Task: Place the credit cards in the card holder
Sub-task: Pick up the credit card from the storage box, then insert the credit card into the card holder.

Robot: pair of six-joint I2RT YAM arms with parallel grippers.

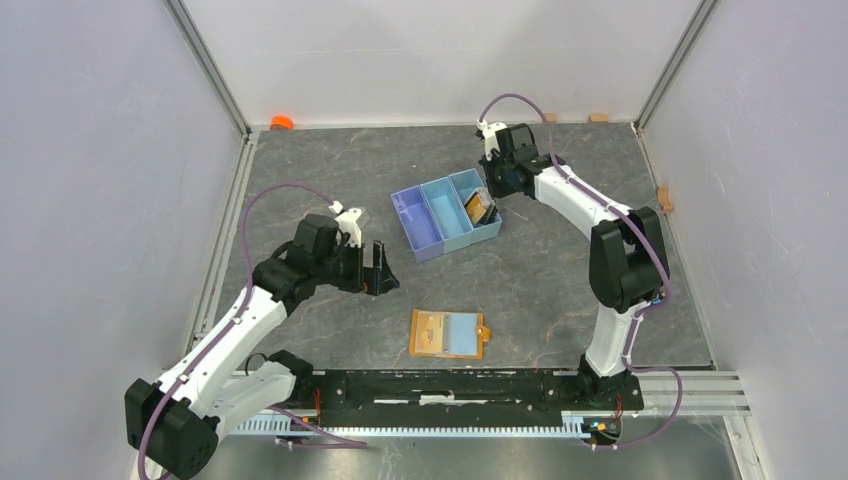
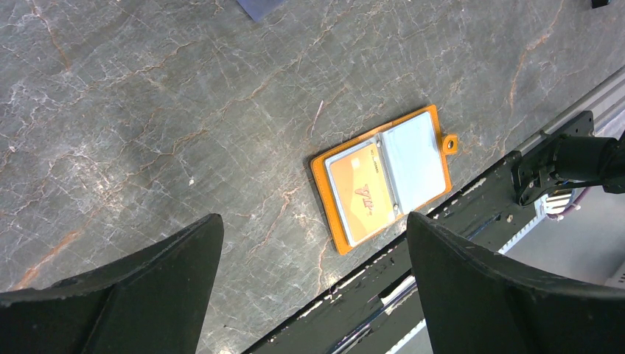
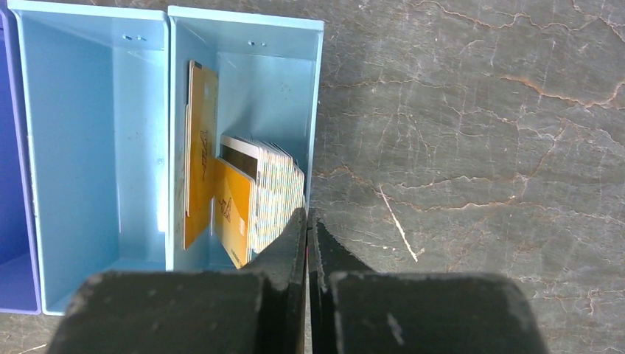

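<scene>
Several credit cards [image 3: 276, 195] in tray [image 3: 243, 18] beside right fingers [image 3: 291, 247], pressed together; left fingers [image 2: 169, 258] spread, card holder [image 2: 383, 184] apart.

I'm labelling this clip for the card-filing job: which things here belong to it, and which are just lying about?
Belongs to the job:
- credit cards, standing on edge in an end compartment
- card holder, lying open on the table

Just lying about:
- blue tray holding the cards
- orange object at the far edge

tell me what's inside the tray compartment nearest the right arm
Cards standing on edge: a tall gold one by the dividing wall, a shorter gold one, then a pale stack. The stack's cards hide each other, so their number cannot be told.
</scene>
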